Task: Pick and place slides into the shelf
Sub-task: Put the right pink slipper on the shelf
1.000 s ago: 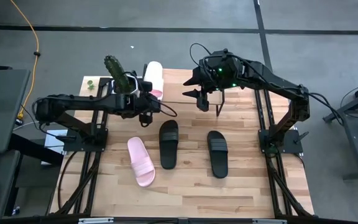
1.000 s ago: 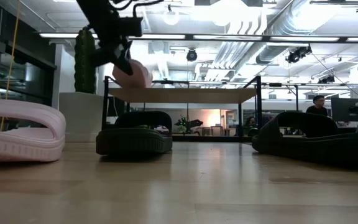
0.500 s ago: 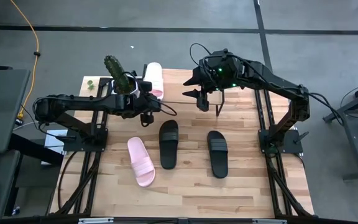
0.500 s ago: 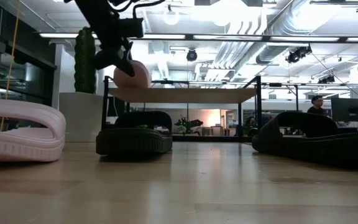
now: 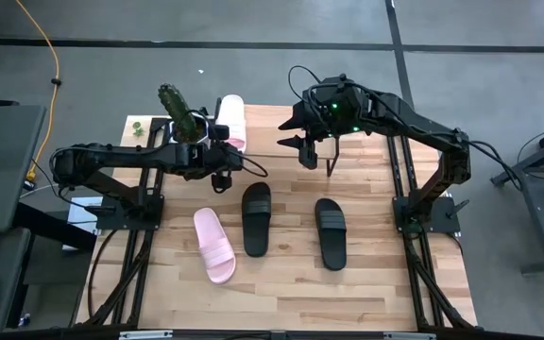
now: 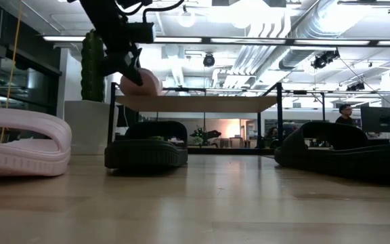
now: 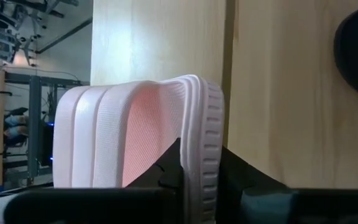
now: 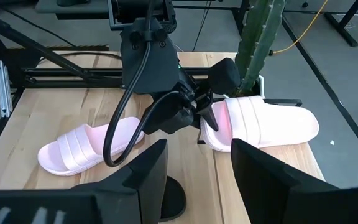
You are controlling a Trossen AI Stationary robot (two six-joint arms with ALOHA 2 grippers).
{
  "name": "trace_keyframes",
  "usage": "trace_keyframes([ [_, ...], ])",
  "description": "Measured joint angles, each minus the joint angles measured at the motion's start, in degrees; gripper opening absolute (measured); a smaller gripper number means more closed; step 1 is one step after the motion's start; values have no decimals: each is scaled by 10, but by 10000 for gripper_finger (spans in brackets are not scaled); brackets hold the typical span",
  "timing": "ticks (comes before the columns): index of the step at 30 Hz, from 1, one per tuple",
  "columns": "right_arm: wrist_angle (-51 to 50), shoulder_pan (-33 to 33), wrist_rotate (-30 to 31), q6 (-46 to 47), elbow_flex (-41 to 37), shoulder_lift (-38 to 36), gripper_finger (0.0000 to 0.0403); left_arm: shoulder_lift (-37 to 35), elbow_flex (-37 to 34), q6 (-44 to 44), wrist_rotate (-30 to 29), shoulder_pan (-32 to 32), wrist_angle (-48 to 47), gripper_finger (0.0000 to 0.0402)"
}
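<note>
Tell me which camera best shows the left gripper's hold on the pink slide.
The left wrist view: the left gripper pinches the pink slide by its toe end. The right wrist view shows the same grip from farther off, the slide on the shelf. The high view hides the fingers; the low view shows only the slide's end.

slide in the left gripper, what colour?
Pale pink slide, pinched by the left gripper; clearest in the right wrist view.

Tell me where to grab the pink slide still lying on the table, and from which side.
Take the pink slide on the table by one long edge of the sole, coming down from above. It lies flat, strap up, apart from the nearest black slide, so a finger probably fits inside the rim, much as the left gripper pinches the other pink slide.
</note>
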Motion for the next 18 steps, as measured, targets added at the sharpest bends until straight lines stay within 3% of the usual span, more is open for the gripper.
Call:
trace_keyframes([
  [18, 0, 0, 0, 0, 0, 0, 169, 0, 0, -41, 3, 0, -23, 165],
])
